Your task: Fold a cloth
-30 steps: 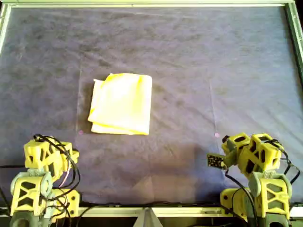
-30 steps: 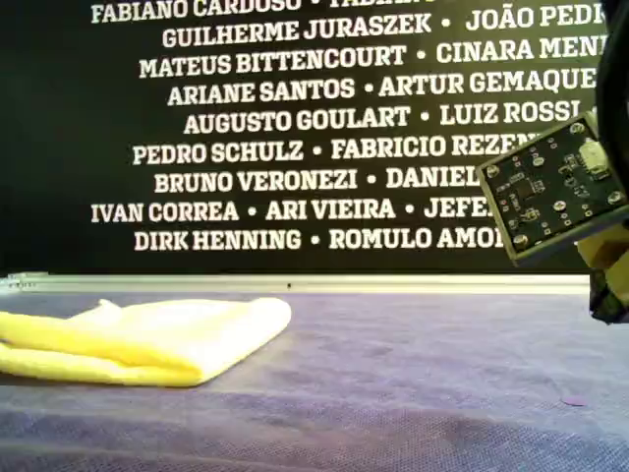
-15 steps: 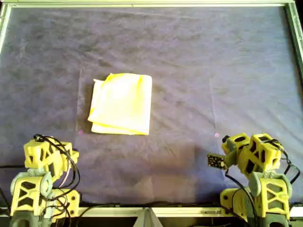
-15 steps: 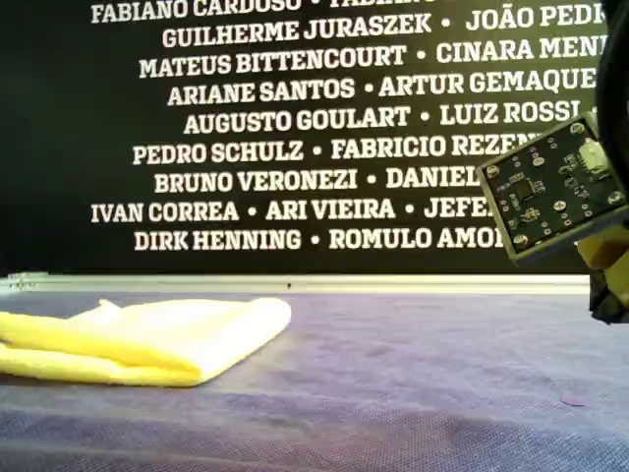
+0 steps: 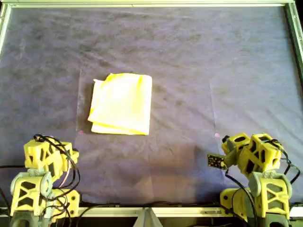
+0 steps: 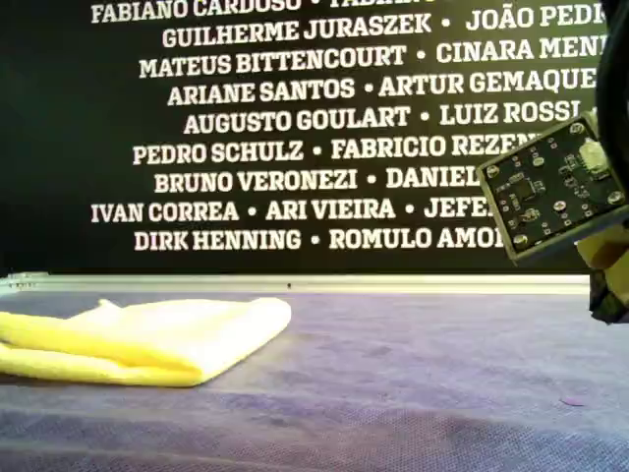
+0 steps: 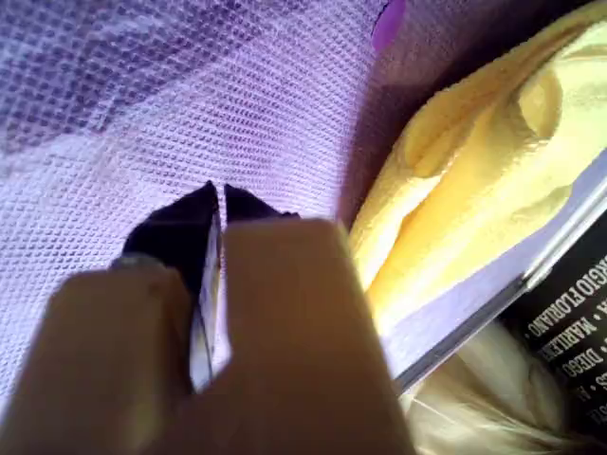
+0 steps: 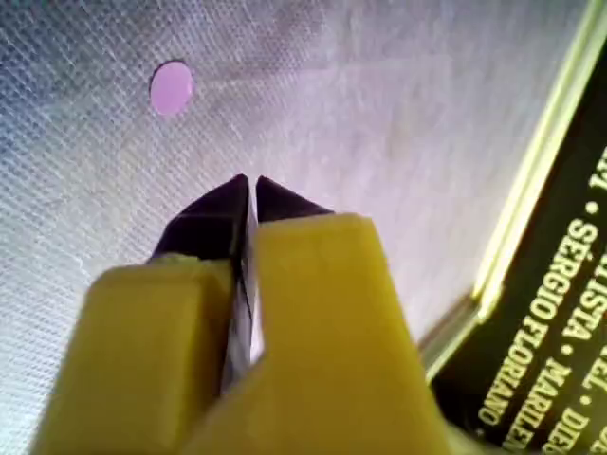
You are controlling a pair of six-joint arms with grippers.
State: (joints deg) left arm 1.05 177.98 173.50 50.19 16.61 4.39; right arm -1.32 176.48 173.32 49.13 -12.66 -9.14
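Overhead view: folded cloth (image 5: pixel 121 104) is seen at 9 o'clock of centre; left gripper (image 7: pixel 214 197) and right gripper (image 8: pixel 247 190) are pressed together, empty.

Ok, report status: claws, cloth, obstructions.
Left claw shut, empty. Right claw shut, empty. Yellow cloth folded on the purple table covering. Nothing in the way.

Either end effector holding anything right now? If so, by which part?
Nothing held. The left end effector and right end effector are both shut on nothing; the cloth lies folded on the table covering, untouched.
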